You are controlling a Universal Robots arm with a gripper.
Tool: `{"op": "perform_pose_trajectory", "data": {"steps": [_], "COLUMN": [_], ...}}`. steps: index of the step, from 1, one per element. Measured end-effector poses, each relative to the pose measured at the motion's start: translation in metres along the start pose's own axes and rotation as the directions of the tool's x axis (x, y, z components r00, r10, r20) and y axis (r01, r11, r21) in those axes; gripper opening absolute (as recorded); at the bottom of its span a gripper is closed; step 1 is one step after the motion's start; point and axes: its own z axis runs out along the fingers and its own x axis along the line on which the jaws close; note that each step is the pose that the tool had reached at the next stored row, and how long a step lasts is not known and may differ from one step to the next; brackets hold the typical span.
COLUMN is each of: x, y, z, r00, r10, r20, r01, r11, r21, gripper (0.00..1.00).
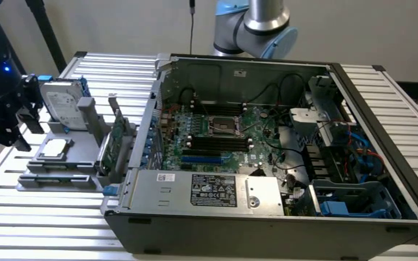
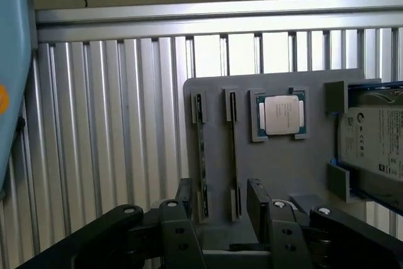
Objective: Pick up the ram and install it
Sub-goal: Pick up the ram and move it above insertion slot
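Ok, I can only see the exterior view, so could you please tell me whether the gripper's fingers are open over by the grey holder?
Observer: Yes, they are open. In the wrist view the gripper has its fingers well apart, with nothing held between them.
Operator: Thank you. What sits in line with that gap?
Observer: Two narrow slots of the grey holder, with one ram stick and a second stick standing on edge in them. I cannot tell how far above them the fingers are.
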Motion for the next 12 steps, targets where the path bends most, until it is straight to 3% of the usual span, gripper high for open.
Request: {"op": "perform_pose_trajectory", "data": {"steps": [3, 12], "x": [0.0016, 0.0068], "y": [-0.0004, -0.0007], "z": [0.0047, 0.0064], "r00": [1.0000, 1.0000], "r10": [0.000, 0.000], "r20": [0.0000, 0.0001], "r01": [0.000, 0.000], "r11": [1.0000, 1.0000], "r21": [0.0000, 0.0001], "gripper": [0.48, 0.48]}}
